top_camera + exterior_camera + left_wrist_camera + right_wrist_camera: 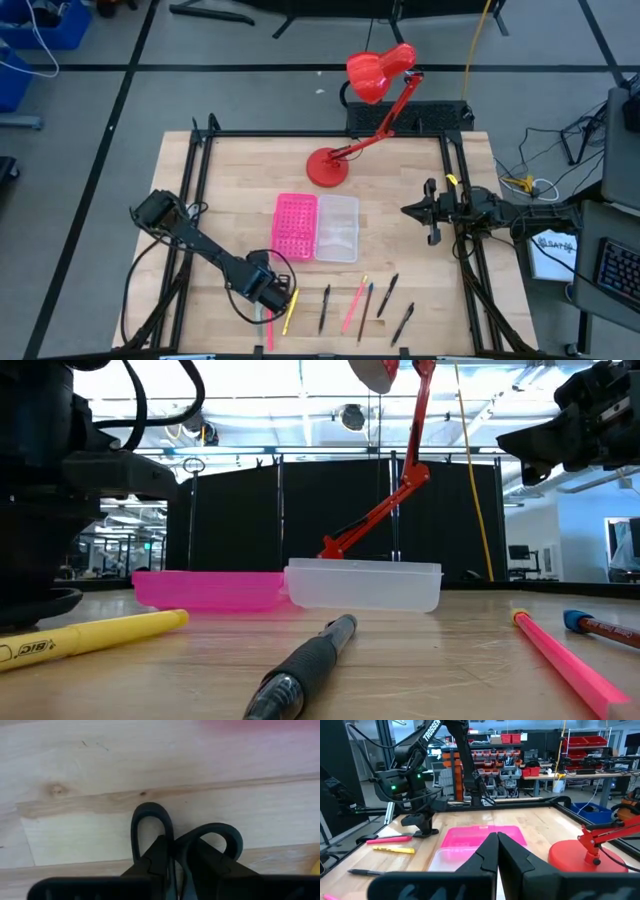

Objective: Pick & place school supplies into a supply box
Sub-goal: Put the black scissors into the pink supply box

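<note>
Left side first: the left gripper (270,293) is down at the near-left of the table (230,180), and the left wrist view shows its fingers (155,857) pinched onto the scissors (150,822), black loops poking out past the tips on bare wood. You can't make out the scissors from above at all, the arm covers them. Just right of that gripper sits a yellow pen (290,312), and a pink pen (269,330) lies partly under it. The low view is the only one where you can read anything on the pens: "BIC" on the yellow one (90,638). The right wrist view adds "TROSSEN" printed on the left arm (422,737).

Middle: the box (317,228) lies open and flat, pink half left, clear half right, nothing visible in it from above. Near of it is the row of loose pens: a black one (324,308), a pink one (353,306) with a dark one (366,311) right beside it, then two more black ones (388,290) (403,324). The red lamp (365,110) stands at the far edge.

Right: the right gripper (432,211) hangs above the right edge, fingers (485,855) pressed together, empty.
</note>
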Controlling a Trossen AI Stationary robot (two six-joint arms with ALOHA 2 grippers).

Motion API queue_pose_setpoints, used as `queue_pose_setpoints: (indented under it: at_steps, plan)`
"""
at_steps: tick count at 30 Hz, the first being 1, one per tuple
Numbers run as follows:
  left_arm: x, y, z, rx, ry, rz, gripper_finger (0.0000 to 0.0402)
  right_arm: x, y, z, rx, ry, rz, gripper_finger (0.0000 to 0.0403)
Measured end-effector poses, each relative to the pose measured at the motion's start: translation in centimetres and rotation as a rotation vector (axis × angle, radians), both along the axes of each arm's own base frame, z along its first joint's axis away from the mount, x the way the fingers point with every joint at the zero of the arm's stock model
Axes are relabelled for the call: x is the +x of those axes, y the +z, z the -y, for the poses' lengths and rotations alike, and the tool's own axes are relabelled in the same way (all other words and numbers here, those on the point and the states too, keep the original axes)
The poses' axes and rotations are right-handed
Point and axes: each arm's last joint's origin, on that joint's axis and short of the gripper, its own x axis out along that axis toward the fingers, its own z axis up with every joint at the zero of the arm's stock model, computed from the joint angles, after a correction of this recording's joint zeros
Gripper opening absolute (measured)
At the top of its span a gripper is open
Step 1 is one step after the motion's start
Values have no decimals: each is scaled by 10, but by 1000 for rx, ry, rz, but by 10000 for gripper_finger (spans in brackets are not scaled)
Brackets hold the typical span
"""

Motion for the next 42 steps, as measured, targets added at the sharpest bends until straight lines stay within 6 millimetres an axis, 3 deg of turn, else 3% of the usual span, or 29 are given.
queue_pose_setpoints:
  at_steps: [7,14,19,23,34,38,42]
  plan:
    - [-9,23,-4,104,-27,-131,58,0,-5,0,-9,0,-54,0]
    - [-1,87,-9,116,-24,17,58,0,-5,0,9,1,-57,0]
    - [25,138,-35,154,-78,200,58,0,-6,0,13,0,-60,0]
    - [56,158,-70,162,-116,294,58,1,-6,0,23,-1,-59,0]
    - [148,114,-171,160,-250,551,58,1,-6,0,21,-2,-61,0]
    - [164,90,-198,133,-231,571,58,1,-6,0,21,-2,-61,0]
    - [169,66,-212,97,-225,524,58,1,-6,0,20,-2,-61,0]
